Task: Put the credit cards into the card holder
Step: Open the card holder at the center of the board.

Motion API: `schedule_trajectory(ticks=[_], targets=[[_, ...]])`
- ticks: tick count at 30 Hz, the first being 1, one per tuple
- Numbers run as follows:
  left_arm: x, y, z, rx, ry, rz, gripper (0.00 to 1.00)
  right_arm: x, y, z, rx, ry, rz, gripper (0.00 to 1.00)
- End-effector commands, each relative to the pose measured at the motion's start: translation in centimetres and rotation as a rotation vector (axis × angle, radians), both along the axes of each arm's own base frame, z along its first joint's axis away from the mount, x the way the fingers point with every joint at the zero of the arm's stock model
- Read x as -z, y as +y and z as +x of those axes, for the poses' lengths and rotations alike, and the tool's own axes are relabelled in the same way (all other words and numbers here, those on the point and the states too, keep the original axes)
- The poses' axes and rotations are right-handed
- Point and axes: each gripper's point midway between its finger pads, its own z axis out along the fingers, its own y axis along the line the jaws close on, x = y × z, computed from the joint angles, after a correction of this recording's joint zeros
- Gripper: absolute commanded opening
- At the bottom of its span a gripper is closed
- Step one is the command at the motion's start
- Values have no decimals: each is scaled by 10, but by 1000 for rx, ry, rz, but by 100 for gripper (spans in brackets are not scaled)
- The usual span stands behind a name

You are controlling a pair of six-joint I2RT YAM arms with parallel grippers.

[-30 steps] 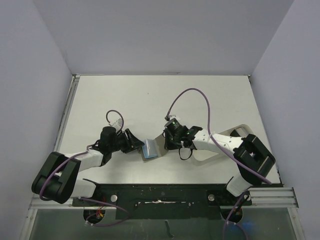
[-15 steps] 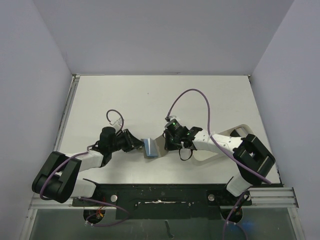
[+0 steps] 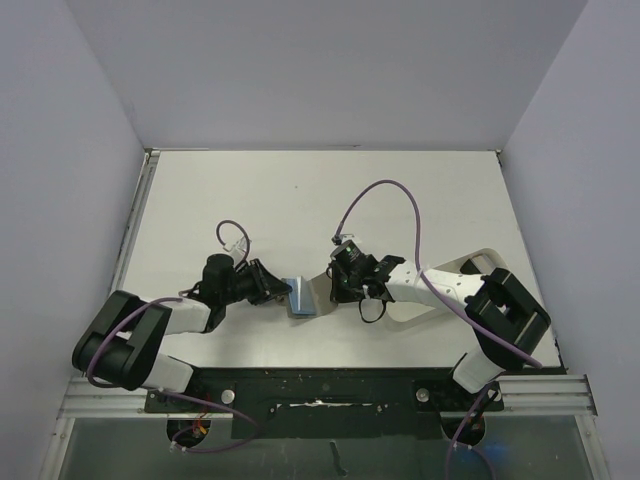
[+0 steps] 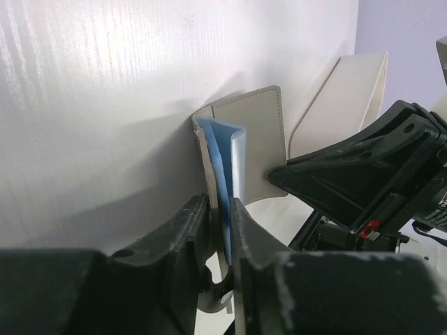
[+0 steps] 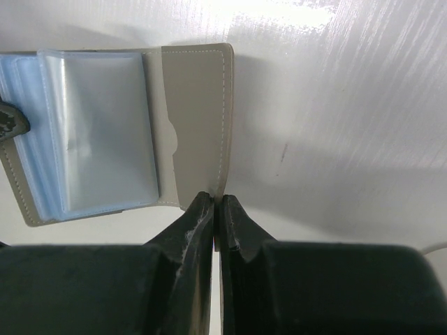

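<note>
At the near middle of the white table [image 3: 300,190], between the two arms: one card holder [image 3: 301,297], a small folding wallet, grey-olive outside with stitched edges and light blue lining inside. It is held open, with clear plastic sleeves seen stacked over the blue lining in the right wrist view.

Left gripper [image 3: 284,290]: it is brought in from the left, low over the table. In the left wrist view its two dark fingers [image 4: 188,230] are closed on the near side of the card holder, with one grey cover flap and the blue sleeves pinched between them. That side is stood on edge, roughly upright.

Right gripper [image 3: 325,290]: it is brought in from the right, facing the left one. In the right wrist view its jaws are clamped tight on the stitched edge of the other grey flap. That flap is laid flat and spread away from the sleeves. A half-round notch is seen in the pocket edge beside the sleeves.

White tray [image 3: 487,260]: it is set on the table to the right, partly covered by the right arm, well apart from the card holder.

Purple cables [image 3: 385,185]: these are looped above each wrist.
</note>
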Motion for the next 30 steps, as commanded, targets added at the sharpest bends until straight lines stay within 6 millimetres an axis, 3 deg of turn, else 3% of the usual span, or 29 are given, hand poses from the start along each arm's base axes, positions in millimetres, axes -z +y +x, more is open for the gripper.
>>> schedule_trajectory(ticks=[1,5,11,15,24,30], targets=[[-21,-13,4,44,-73,-80,11,-15,8,1,-5,-28,57,2],[-27,-15,2,52,-73,-102,0,-21,6,1,2,-25,51,12],[-31,-10,-5,47,-67,-83,0,-45,4,4,14,-53,58,35],[-31,-7,-10,44,-75,-64,0,-65,15,3,0,-72,99,43],[-24,0,-23,23,-46,-40,0,-100,55,-3,-58,-112,195,52],[-24,0,-25,23,-44,-51,0,-86,71,-6,-86,-93,226,51]])
